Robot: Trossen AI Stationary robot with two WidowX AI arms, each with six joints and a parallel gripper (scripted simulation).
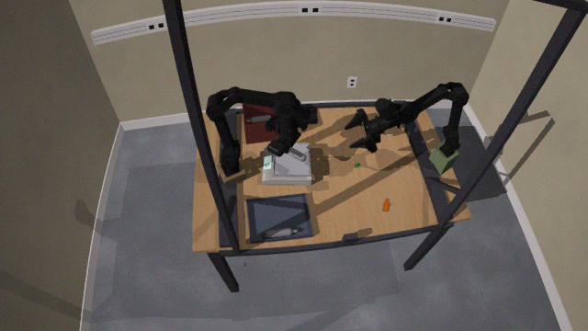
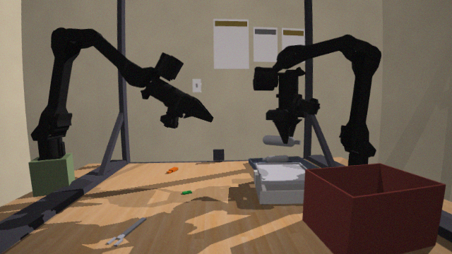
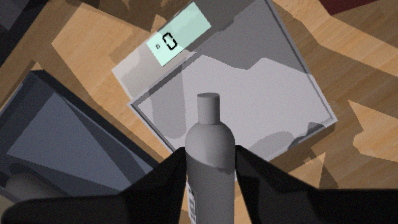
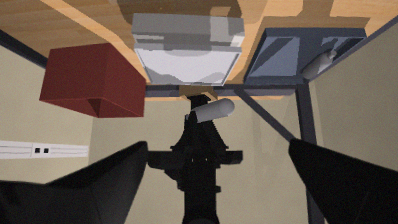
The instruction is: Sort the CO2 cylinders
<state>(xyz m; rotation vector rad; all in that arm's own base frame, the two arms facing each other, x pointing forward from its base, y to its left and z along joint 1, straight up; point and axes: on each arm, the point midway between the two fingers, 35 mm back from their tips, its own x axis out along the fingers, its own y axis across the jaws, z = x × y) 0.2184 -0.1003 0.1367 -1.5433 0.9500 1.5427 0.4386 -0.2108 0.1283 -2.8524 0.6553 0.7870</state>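
Holding cylinder (image 1: 297, 154) (image 2: 279, 140) (image 3: 210, 175) (image 4: 215, 110) clamped above scale (image 1: 292, 165) (image 2: 282, 171) (image 3: 240, 95) (image 4: 187, 65) — probably for weighing or sorting; right fingers apart — well off scale.
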